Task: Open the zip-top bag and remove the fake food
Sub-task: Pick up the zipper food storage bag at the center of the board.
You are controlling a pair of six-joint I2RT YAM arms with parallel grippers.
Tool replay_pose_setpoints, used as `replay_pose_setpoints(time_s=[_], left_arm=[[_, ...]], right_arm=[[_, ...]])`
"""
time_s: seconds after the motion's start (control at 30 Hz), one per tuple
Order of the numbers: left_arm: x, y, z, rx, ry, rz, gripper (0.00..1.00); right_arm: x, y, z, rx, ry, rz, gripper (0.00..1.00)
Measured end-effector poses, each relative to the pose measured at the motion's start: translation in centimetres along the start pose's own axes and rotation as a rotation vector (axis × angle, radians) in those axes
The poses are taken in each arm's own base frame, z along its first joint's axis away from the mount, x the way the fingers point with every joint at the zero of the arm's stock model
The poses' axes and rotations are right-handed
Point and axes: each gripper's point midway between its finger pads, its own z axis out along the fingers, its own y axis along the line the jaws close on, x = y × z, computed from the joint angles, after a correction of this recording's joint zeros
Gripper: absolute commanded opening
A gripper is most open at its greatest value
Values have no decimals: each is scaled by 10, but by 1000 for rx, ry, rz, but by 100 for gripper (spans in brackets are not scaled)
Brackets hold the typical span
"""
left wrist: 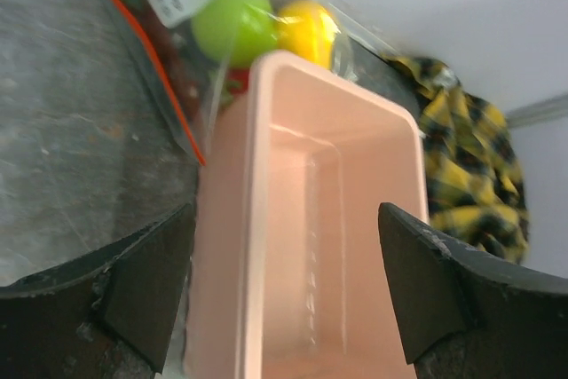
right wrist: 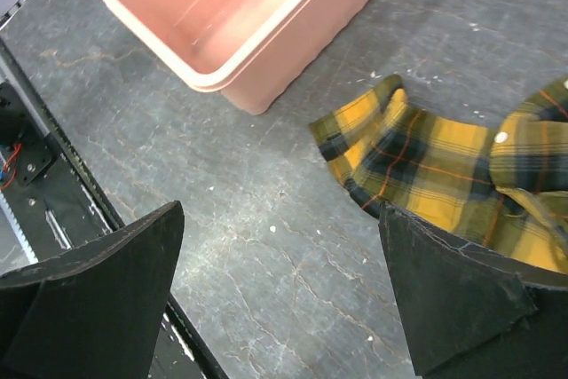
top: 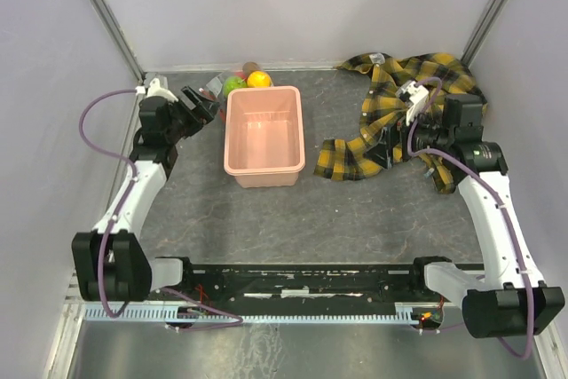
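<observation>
Judged at the approach stage: nothing gripped yet, fruit not yet removed. Noted plaid shirt (top: 355, 157) at right and pink tub (top: 264, 166) mid-counter. Located zip-top bag (left wrist: 177, 86) just behind the tub's far left corner, orange strip facing left, fake food (left wrist: 232, 19) inside. Found left tool (top: 202, 99) hovering near the bag, spread wide, holding nothing. Found right tool (right wrist: 284, 295) above the shirt's edge, equally wide, empty. Next move likely calls for pinning the bag and pinching the zip lip; expect slippery film. Recorded pale plain walls (top: 293, 6) on three sides and a dark mottled counter (top: 355, 219).
</observation>
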Motion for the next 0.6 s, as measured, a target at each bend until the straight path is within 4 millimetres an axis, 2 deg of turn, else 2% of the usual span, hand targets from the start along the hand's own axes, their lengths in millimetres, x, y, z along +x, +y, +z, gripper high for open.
replay_pose_setpoints(time_s=[0.17,0.27,0.4,0.6], left_arm=[[-21,21,29,-129,-14,65,85],[-28,28,48,-162,2,101,85],[-14,39,72,-162,73,107,87],[11,47,127,-98,206,78,92]], right_arm=[[29,5,14,-80,19,16,99],[37,7,18,-103,22,24,99],[41,9,20,-128,18,26,99],[40,12,19,-133,9,17,99]])
